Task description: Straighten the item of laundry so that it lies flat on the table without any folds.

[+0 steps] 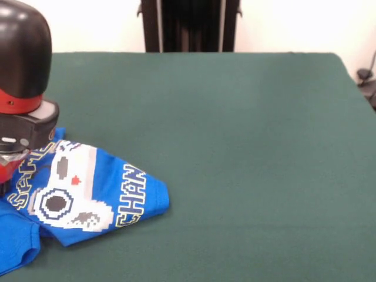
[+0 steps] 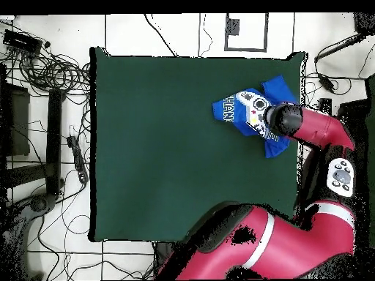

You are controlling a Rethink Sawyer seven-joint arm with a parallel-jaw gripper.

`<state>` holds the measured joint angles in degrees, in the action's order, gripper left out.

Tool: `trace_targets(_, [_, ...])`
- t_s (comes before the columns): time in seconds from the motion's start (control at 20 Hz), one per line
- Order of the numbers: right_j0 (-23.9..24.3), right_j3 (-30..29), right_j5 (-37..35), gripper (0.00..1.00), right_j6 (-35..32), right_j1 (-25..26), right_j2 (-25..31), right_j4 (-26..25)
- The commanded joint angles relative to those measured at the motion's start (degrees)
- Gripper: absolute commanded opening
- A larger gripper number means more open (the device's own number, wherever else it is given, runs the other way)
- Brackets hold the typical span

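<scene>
The blue T-shirt [image 1: 100,194] lies crumpled and folded at the front view's lower left, print side up, with the white-grey controller print and yellow-outlined letters showing. Part of it runs off the picture's left and bottom edges. In the overhead view the shirt [image 2: 245,106] sits near the green table's [image 2: 168,146] right edge, towards the far corner. My gripper [image 1: 13,147] comes down on the shirt's left part, and its black and red wrist hides the tips. In the overhead view the gripper [image 2: 278,123] covers the shirt's right side.
The green table [image 1: 235,147] stretches wide to the right of the shirt. The robot's dark pedestal [image 1: 188,26] stands at the far edge. My red arm [image 2: 322,139] reaches in past the table's right edge. Cables [image 2: 44,66] lie on the floor at the left.
</scene>
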<state>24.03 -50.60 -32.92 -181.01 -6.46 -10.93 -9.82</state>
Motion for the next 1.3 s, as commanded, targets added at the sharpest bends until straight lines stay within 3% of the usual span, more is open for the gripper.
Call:
trace_targets(0.05, [-3.76, -9.39, -6.94, 0.0, 5.05, 4.23, 5.62, 0.4])
trace_targets(0.45, [-7.1, -14.3, -12.66, 0.0, -2.47, -0.47, 5.15, 5.55])
trace_targets(0.95, [-7.46, -25.42, -9.4, 0.0, -2.46, -7.19, 5.98, 8.94])
trace_targets(1.3, [-8.07, -30.14, -6.75, 0.0, -3.22, -9.78, 6.01, 10.58])
